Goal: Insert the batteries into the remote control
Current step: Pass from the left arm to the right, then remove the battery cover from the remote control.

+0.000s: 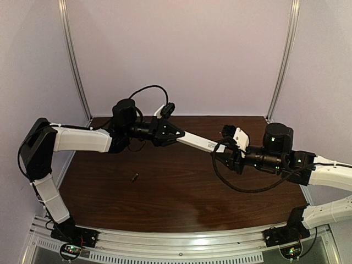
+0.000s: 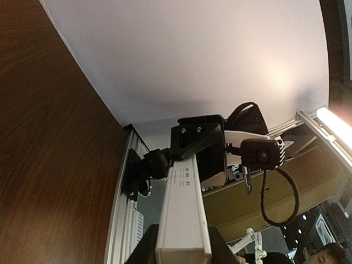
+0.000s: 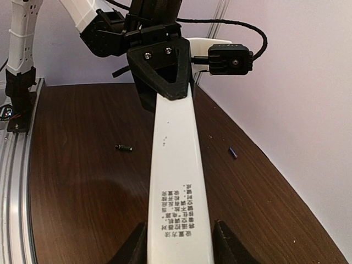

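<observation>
The remote control (image 1: 197, 142) is a slim white bar held in the air above the brown table (image 1: 181, 198), spanning between both arms. My left gripper (image 1: 175, 135) is shut on its far-left end; in the left wrist view the bar (image 2: 184, 220) runs out from between the fingers (image 2: 184, 256). My right gripper (image 1: 220, 151) is shut on the other end, the one with printed text (image 3: 179, 247). One dark battery (image 1: 134, 177) (image 3: 123, 148) lies on the table left of the bar. A bluish battery (image 3: 232, 152) lies behind it near the wall.
A metal rail (image 1: 181, 245) runs along the near table edge with both arm bases on it. Light walls and two slanted metal posts (image 1: 74, 60) (image 1: 283, 60) enclose the back. A black cable (image 1: 242, 187) loops under the right wrist.
</observation>
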`<state>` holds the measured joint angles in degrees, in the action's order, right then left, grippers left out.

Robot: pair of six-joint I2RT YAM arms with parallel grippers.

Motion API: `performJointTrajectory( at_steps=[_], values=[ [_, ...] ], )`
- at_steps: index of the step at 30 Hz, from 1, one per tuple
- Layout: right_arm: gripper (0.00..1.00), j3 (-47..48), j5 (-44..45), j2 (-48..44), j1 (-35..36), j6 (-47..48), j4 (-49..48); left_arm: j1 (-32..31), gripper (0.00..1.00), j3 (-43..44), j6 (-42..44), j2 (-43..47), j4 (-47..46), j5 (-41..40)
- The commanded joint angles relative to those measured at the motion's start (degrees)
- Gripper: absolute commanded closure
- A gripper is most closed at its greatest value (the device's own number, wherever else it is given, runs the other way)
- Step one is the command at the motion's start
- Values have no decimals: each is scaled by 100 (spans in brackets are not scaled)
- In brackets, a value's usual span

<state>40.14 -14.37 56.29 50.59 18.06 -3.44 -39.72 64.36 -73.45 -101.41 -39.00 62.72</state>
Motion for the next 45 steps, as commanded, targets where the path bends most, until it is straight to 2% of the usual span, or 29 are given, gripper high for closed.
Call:
performJointTrajectory(
  at_steps=[1,2,4,6,8,13,16,18,20,23,24,28,33,38,45],
  values=[
    [64,11,162,-50,81,51,-127,17,100,-134,-344,65,-645,-63],
    [63,16,174,-34,87,48,-97,17,100,-175,-490,41,-807,-64],
    [52,38,191,-2,104,59,-38,17,100,-210,-682,5,-997,-59],
    [50,38,229,17,134,72,-17,17,100,-230,-737,7,-1038,-64],
    [56,42,270,38,152,84,-12,18,100,-237,-736,-2,-996,-71],
    [85,30,314,20,179,97,-50,17,100,-230,-658,8,-877,-88],
    [96,40,297,9,188,76,-21,17,98,-214,-612,18,-851,-110],
    [100,33,274,-7,190,41,-29,37,85,-198,-571,17,-841,-125],
    [100,21,273,-36,194,-8,-46,71,68,-136,-417,36,-642,-129],
    [100,20,322,-53,189,-44,-10,125,56,-16,57,141,-6,-179],
    [100,14,344,-56,191,-52,0,145,55,40,368,206,379,-240],
    [100,-13,364,-20,190,-129,-27,158,55,487,1789,385,2189,-591],
    [100,41,371,94,189,-155,-4,162,60,755,2613,510,3150,-980],
    [100,74,457,190,188,-198,33,160,71,824,2746,554,3293,-886],
    [100,143,609,331,188,-228,116,150,82,793,2760,618,3326,-718]
  ],
)
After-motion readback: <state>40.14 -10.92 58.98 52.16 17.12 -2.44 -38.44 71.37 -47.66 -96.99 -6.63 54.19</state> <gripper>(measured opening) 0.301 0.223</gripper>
